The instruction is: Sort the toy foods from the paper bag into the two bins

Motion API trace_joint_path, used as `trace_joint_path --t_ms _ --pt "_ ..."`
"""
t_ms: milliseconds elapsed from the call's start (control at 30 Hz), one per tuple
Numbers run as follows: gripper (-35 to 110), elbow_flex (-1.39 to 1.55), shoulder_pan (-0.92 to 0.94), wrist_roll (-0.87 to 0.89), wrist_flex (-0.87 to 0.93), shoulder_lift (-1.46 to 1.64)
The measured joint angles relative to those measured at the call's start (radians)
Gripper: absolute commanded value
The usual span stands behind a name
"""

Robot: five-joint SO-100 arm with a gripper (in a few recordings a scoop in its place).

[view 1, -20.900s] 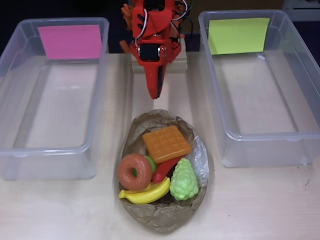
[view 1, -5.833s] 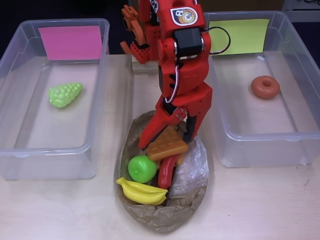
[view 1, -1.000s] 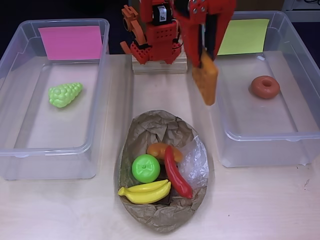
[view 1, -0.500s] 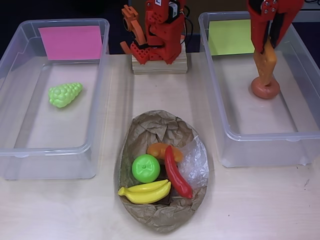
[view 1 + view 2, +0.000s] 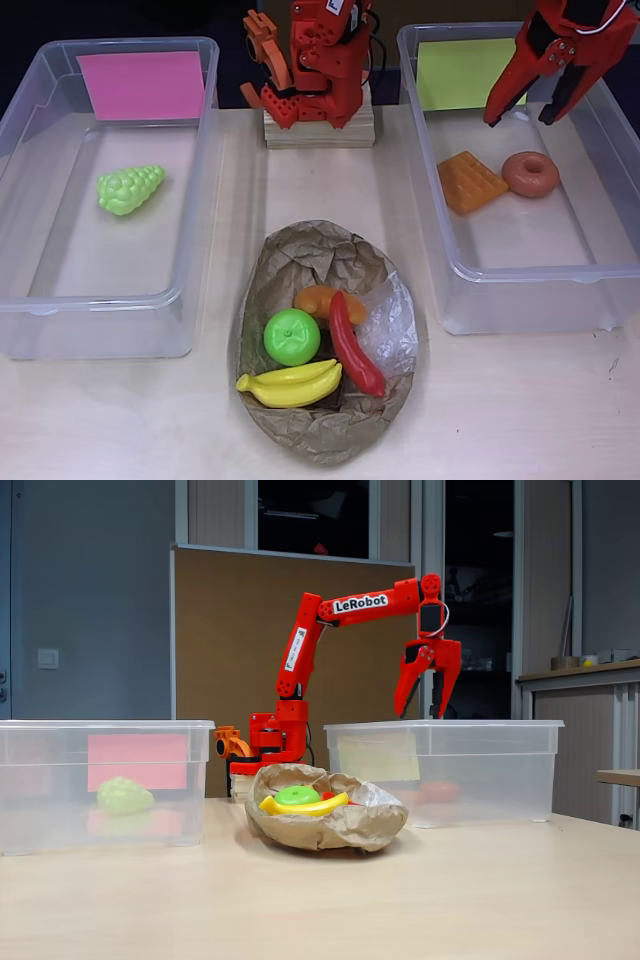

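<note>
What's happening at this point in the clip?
The red arm's gripper hangs open above the yellow-green-labelled bin, where the waffle and donut lie. The grapes sit in the pink-labelled bin. The apple, banana, chili and croissant remain on the paper bag.

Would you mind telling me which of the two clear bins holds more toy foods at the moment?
The bin with the yellow-green label: it holds the waffle and the donut, while the pink-labelled bin holds only the grapes.
</note>
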Motion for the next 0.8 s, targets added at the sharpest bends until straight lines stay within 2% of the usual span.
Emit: trace_joint_path --t_ms 233,567,800 --pt "28 -0.075 0.156 -0.224 0.064 0.044" --pt "27 -0.324 0.529 -0.856 0.067 0.067" --pt "33 -0.227 0.827 -1.117 0.025 0.069"
